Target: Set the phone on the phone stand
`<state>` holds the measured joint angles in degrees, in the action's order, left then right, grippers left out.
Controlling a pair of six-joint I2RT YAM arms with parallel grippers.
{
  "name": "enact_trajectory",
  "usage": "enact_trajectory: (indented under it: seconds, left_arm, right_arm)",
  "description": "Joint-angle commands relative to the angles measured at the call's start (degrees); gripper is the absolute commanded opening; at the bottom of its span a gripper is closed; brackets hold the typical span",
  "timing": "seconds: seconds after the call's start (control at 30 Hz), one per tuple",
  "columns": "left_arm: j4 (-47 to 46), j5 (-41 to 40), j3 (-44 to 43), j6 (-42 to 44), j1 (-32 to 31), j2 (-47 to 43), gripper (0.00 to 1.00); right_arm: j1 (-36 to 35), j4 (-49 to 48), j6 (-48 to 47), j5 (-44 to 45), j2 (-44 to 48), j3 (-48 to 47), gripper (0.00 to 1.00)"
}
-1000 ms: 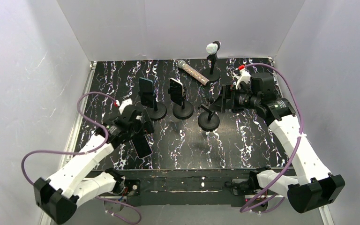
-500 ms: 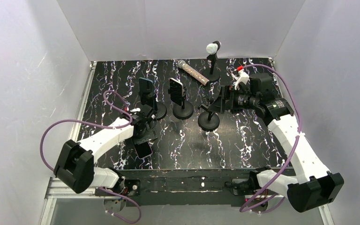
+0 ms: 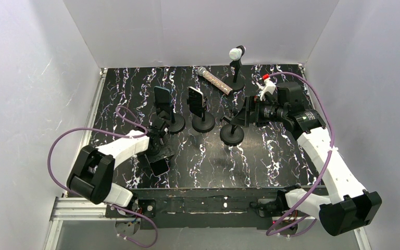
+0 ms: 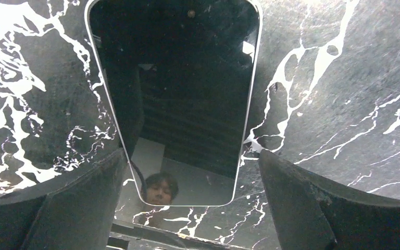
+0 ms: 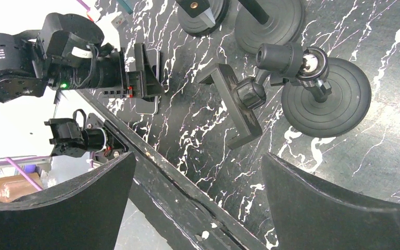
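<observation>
The bench (image 3: 271, 156) is black with thin white streaks all over, like marble. The phone (image 4: 174, 94) has a shiny black screen and a thin pale rim. The empty stand (image 3: 232, 134) is all black. The left arm (image 3: 117, 148) and right arm (image 3: 325, 156) are white with black joints. Purple cables (image 3: 57, 151) loop off them. The left pincer (image 4: 190, 161) and right pincer (image 5: 198, 156) are black. A red tip (image 3: 266, 76) shows on the right arm. The standing mic (image 3: 236, 52) has a whitish head. The lying mic (image 3: 214, 79) has a grey head and a speckled tan body. The walls (image 3: 187, 31) are plain white.
</observation>
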<state>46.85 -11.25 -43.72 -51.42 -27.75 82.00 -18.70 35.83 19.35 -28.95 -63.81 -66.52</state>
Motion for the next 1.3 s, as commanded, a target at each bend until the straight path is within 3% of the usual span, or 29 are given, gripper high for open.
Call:
enact_trajectory:
  seconds: [0.0, 0.2, 0.47, 0.63, 0.7, 0.8, 0.9, 1.07, 1.27]
  left_arm:
    - [-4.96, 2.95, 2.78, 1.56, 1.91, 1.94, 0.98]
    - [-6.89, 3.44, 4.64, 1.59, 2.60, 3.99, 0.92]
    - [-7.53, 2.30, 6.50, 2.47, 2.55, 0.54, 0.53]
    - [-7.84, 1.75, 7.61, 3.27, 2.61, -1.78, 0.38]
    - [-8.41, 2.11, 8.04, 4.02, 2.34, -3.28, 0.25]
    - [-8.43, 1.38, 8.78, 3.61, 1.61, -7.05, 0.18]
    - [-8.20, 0.09, 10.34, 3.36, 0.81, -13.68, 0.01]
    - [-7.79, -0.93, 12.23, 3.56, -1.12, -22.89, 0.00]
    - [-4.29, -3.72, 9.73, 3.89, -5.40, -26.52, 0.00]
  right_arm:
    - [0.27, -2.40, 0.24, -1.47, 0.16, 0.43, 0.98]
    - [0.33, -2.52, 0.42, -1.62, -0.12, 0.36, 0.98]
    - [0.33, -3.02, 1.20, -2.36, -0.95, 0.25, 0.98]
    - [0.32, -3.13, 1.40, -2.94, -1.40, 0.08, 0.98]
    - [0.29, -3.10, 1.55, -3.37, -1.53, 0.08, 0.98]
    - [0.30, -3.01, 1.76, -4.11, -1.58, 0.07, 0.97]
    - [0.33, -2.72, 1.89, -4.74, -1.49, 0.10, 0.97]
    - [0.30, -2.71, 2.15, -5.62, -1.66, 0.19, 0.97]
    - [0.33, -3.23, 2.79, -6.41, -1.53, -0.09, 0.97]
